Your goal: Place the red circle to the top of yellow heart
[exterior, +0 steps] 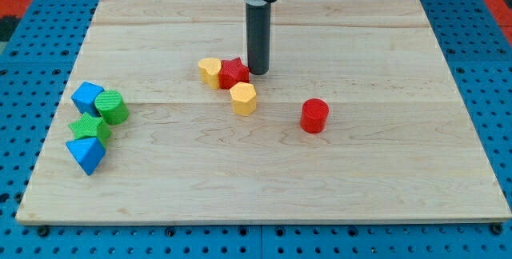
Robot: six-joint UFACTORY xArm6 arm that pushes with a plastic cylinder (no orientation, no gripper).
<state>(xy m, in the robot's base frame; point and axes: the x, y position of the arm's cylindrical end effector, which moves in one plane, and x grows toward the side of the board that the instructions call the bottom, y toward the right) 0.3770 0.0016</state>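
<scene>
Camera view shows the arm's dark rod coming down from the far edge of the wooden worktop (384, 43), with the tip (258, 72) resting just right of the red star (234, 73), touching it or very nearly so. There are no jaws on this arm, so nothing is spread, pressed together or pinching; the rod holds nothing and can only push.

The red circle (314, 116), a short cylinder, stands alone, to the right of the tip and nearer the viewer, well apart from it. The yellow heart (210, 70) sits left of the red star, touching it, with a yellow hexagon (244, 98) just near of the star.

The coming move seems to turn on this: the circle must travel left and far, ending beyond the heart, so the tip would likely need to get round to the circle's near-right side first. The star and hexagon lie along the direct line and could be knocked.

At the left edge cluster a blue block (86, 96), a green cylinder (112, 107), a green star (89, 127) and a blue triangle (86, 154).
</scene>
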